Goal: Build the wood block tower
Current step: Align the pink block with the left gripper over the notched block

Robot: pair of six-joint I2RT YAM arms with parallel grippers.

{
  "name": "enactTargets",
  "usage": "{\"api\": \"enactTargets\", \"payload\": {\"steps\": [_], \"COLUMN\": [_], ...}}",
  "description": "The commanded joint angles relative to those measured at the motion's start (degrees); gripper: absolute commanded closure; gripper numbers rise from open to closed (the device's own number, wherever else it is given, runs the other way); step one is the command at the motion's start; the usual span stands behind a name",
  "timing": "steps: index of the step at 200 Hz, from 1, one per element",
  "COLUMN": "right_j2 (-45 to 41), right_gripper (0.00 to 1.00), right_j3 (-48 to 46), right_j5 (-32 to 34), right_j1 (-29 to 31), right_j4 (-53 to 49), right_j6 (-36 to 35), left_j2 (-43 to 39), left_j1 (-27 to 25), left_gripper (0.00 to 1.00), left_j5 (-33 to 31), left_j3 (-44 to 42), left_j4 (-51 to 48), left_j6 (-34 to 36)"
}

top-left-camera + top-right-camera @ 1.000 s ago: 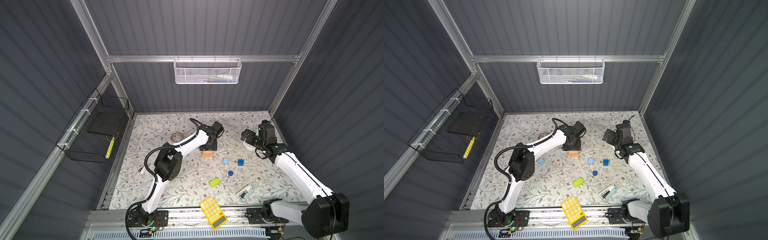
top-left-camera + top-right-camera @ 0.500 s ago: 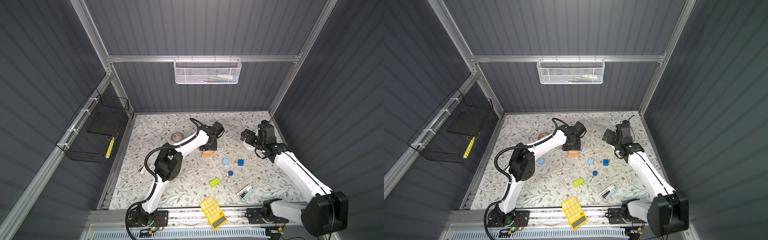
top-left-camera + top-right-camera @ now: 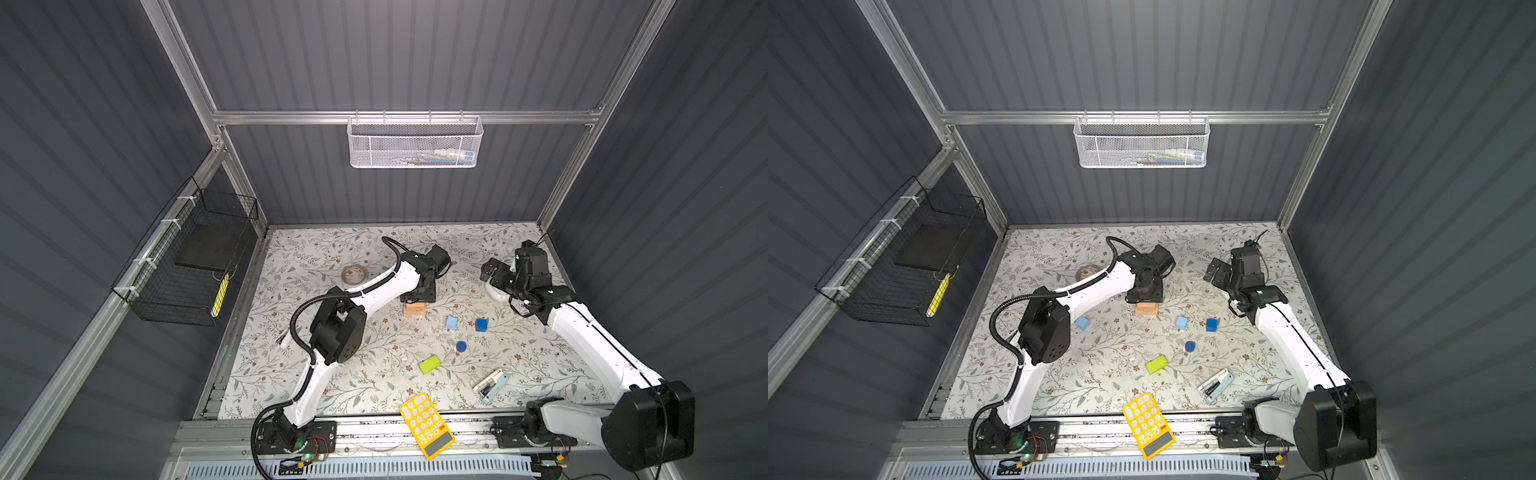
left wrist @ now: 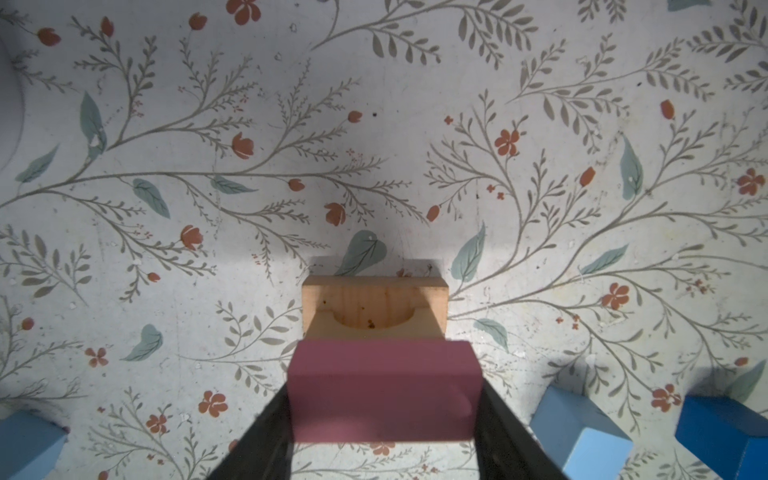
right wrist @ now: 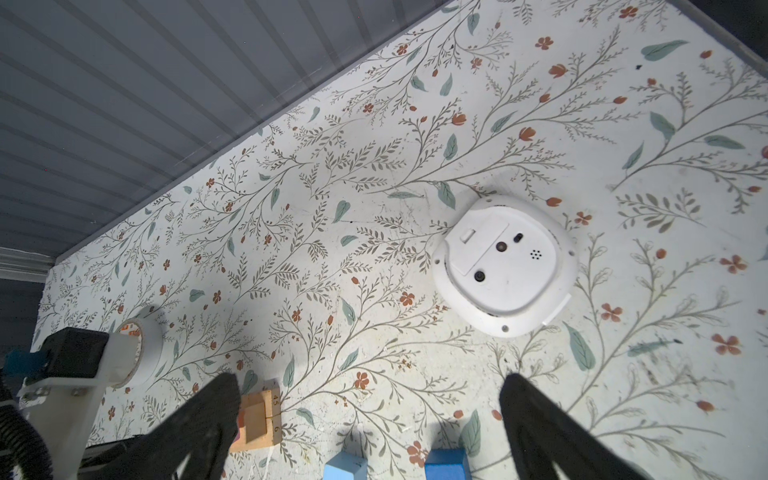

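In the left wrist view my left gripper (image 4: 384, 399) is shut on the pink bar (image 4: 382, 370), gripping it by its ends, just above the tan blocks (image 4: 374, 303). I cannot tell whether the bar touches them. In both top views that gripper (image 3: 418, 295) (image 3: 1144, 295) hides the bar, next to the tan blocks (image 3: 414, 309) (image 3: 1146, 309). Loose on the mat lie a light-blue cube (image 3: 451, 322), a dark-blue cube (image 3: 481, 325), a dark-blue cylinder (image 3: 461, 346) and a green bar (image 3: 429, 364). Another light-blue cube (image 3: 1082, 323) sits by the left arm. My right gripper (image 3: 492, 272) (image 5: 370, 380) stands open and empty.
A white round device (image 5: 505, 266) lies under the right gripper. A tape roll (image 3: 353, 274) sits at the back left. The yellow calculator (image 3: 427, 424) overhangs the front rail, with the pale-blue stapler (image 3: 491, 385) to its right. Wire baskets hang on the back and left walls.
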Motion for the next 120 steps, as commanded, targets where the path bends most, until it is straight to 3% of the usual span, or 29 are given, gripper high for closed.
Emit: {"api": "enactTargets", "payload": {"steps": [1,120], "right_j2": [0.5,1.0], "right_gripper": [0.01,0.01], "right_j3": [-0.4,-0.4], "right_j5": [-0.5,-0.9], "right_j1": [-0.2,-0.2], "right_j4": [0.6,0.8], "right_j6": [0.5,0.6], "left_j2": [-0.8,-0.7], "left_j1": [-0.4,-0.4], "left_gripper": [0.54,0.53], "left_j5": [-0.9,-1.2], "left_j3": [-0.4,-0.6], "left_j4": [-2.5,-3.2], "left_j6": [-1.3,-2.1]}}
